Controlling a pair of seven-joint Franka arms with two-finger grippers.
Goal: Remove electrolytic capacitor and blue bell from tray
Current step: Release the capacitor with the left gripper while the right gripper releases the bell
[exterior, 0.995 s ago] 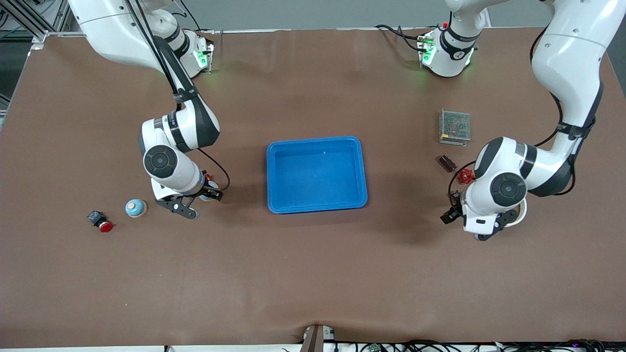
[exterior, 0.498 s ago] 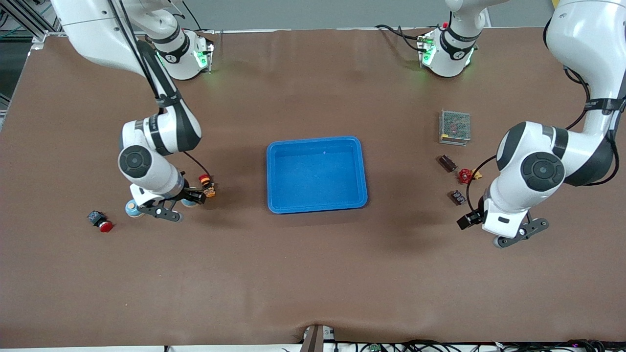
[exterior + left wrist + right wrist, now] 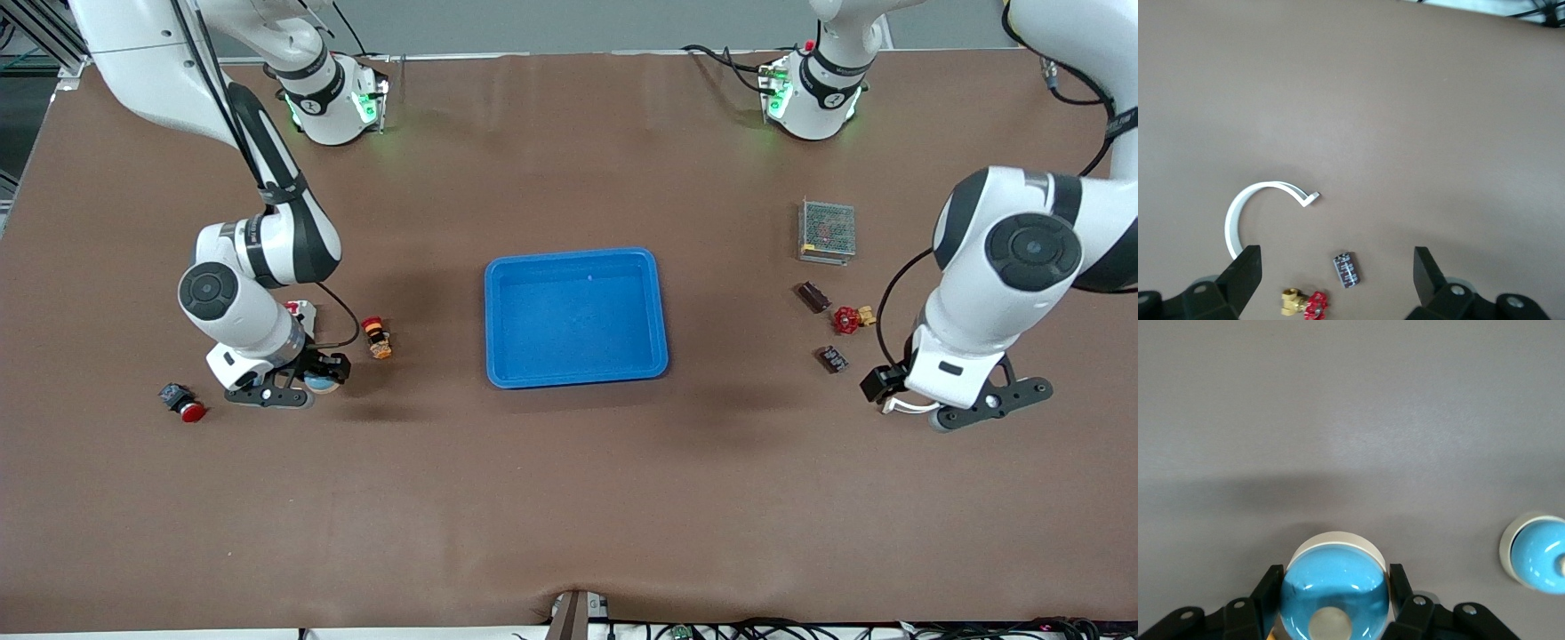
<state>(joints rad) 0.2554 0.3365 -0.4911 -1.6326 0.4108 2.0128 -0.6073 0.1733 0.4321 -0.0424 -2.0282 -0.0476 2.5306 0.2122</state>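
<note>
- At the right arm's end of the table, a blue bell (image 3: pixel 1335 583) is gripped between the closed fingers of the right gripper (image 3: pixel 307 384), low over the bare table and well clear of the tray.
- Whether the bell's pale base already touches the table cannot be told.
- A second blue bell (image 3: pixel 1537 553) is seen lying on the table near the held one, in the right wrist view only.
- A red push button (image 3: pixel 182 402) and a small orange-and-red part (image 3: pixel 378 338) lie on the table near this gripper.
- The tray (image 3: pixel 487 320), in the middle of the table, is seen to be empty, so both removals are judged to be done as far as lifting out goes.
- What appears to be left is for the held bell to be let go.
- Toward the left arm's end, the electrolytic capacitor (image 3: pixel 831 358) lies on the table, outside the tray and apart from it.
- A red valve (image 3: pixel 846 318), another dark part (image 3: pixel 811 295) and a grey mesh box (image 3: pixel 827 229) lie farther from the front camera than the capacitor.
- The left gripper (image 3: pixel 1336 265) is held with its fingers spread wide and nothing between them, over the table beside a white curved strip (image 3: pixel 1248 203).
</note>
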